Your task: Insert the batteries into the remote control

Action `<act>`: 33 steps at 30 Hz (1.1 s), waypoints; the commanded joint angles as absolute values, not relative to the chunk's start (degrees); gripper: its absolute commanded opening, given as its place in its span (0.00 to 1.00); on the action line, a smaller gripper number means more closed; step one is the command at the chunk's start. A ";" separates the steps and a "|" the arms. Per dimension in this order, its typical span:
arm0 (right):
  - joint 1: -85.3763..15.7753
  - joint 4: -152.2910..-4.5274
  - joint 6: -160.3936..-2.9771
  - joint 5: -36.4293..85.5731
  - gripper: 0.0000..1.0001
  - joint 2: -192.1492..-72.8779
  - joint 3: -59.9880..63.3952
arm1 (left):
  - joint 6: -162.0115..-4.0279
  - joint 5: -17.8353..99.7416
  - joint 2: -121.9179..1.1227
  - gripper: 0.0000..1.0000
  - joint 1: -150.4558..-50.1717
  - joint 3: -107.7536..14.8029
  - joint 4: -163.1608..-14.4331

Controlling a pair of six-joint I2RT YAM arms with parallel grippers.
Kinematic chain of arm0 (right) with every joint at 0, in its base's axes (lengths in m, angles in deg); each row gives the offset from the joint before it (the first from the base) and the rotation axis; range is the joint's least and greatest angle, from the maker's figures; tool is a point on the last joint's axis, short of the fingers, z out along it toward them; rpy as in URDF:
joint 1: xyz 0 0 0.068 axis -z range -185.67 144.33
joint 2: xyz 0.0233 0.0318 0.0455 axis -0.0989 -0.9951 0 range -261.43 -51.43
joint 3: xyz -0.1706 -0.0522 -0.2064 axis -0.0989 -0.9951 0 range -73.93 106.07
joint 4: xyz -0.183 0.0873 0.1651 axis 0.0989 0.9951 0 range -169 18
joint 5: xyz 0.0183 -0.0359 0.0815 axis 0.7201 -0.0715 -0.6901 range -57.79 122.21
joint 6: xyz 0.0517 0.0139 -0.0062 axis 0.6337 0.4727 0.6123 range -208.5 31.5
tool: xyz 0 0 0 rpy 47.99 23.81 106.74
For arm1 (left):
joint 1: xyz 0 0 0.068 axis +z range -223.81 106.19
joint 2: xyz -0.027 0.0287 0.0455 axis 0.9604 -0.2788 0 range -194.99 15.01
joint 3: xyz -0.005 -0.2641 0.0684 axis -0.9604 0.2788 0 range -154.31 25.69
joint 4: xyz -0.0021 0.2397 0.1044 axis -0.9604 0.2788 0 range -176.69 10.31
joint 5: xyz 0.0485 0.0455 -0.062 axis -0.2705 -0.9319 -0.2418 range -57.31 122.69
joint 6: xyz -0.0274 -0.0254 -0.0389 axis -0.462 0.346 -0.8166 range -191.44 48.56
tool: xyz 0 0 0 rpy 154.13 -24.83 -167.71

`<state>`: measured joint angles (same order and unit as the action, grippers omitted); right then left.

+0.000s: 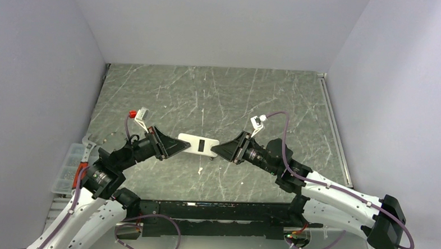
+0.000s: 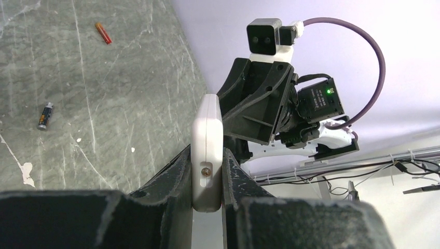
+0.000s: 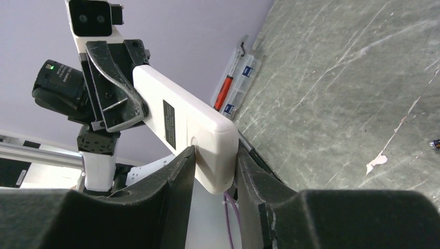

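The remote control [image 1: 198, 144] hangs above the table's middle, white back with its dark rectangular mark facing up, held at both ends. My left gripper [image 1: 179, 145] is shut on its left end; in the left wrist view both pads press the remote's broad faces [image 2: 207, 140]. My right gripper [image 1: 216, 150] is on the opposite end, and in the right wrist view its two fingers lie against both faces of the remote [image 3: 192, 129]. A dark grey battery [image 2: 44, 115] lies on the table below. A dark tip [image 3: 435, 144] shows at the right wrist view's edge.
A slim red-orange cylinder [image 2: 103, 32] lies farther off on the marbled table [image 1: 236, 97]. A clear parts box [image 1: 67, 171] holding a red-handled tool [image 3: 224, 92] sits at the left edge. A white fleck [image 1: 200, 170] marks the table under the remote. Grey walls enclose three sides.
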<state>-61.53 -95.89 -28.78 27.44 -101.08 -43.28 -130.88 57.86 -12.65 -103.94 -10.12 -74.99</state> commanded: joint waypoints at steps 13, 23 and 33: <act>-61.84 -98.94 -28.10 27.86 0.00 -100.42 -41.64 | -128.54 60.87 -13.86 0.00 -103.96 -11.37 -76.27; -61.84 -98.04 -28.11 29.40 0.00 -96.94 -43.89 | -128.47 57.88 -11.42 0.00 -103.96 -11.45 -75.19; -61.83 -96.54 -28.56 29.78 0.00 -95.04 -45.02 | -127.56 56.72 -11.45 0.00 -103.96 -11.91 -74.02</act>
